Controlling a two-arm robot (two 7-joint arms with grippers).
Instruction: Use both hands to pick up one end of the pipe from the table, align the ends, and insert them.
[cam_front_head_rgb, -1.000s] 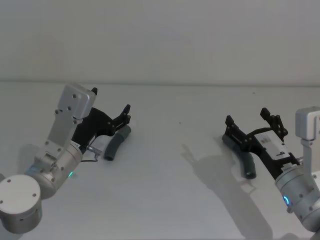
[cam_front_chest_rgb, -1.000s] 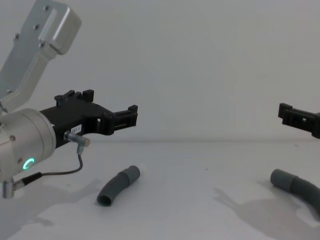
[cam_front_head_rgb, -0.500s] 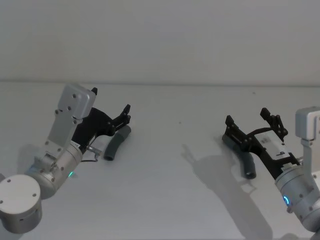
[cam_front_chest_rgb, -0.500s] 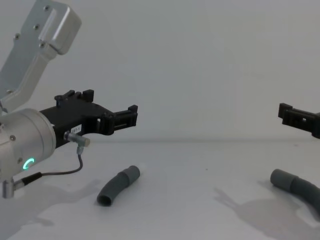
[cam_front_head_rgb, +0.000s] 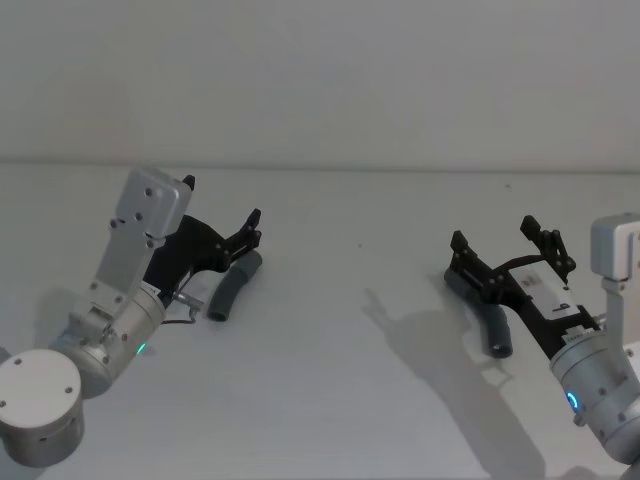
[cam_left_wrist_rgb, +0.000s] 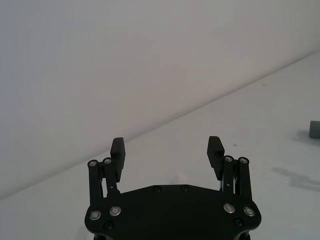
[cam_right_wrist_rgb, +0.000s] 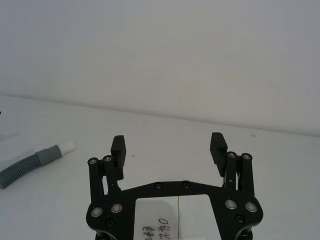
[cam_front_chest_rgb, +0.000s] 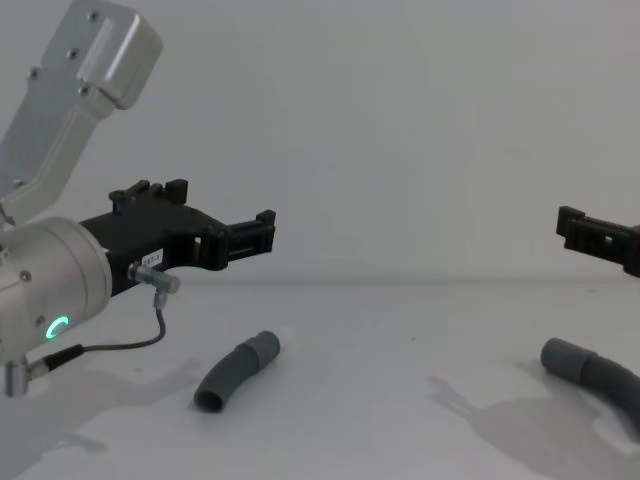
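My left gripper (cam_left_wrist_rgb: 166, 146) hangs over the short pipe (cam_front_chest_rgb: 236, 372), my right gripper (cam_right_wrist_rgb: 167, 141) over the long pipe (cam_front_chest_rgb: 590, 375) — fingers of both spread, empty. The two pipes lie on the desk (cam_front_head_rgb: 340, 260), well apart.

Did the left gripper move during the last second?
No. In the head view the left gripper stands open above the short curved pipe exactly as before, with no shift against that pipe or the table's far edge.
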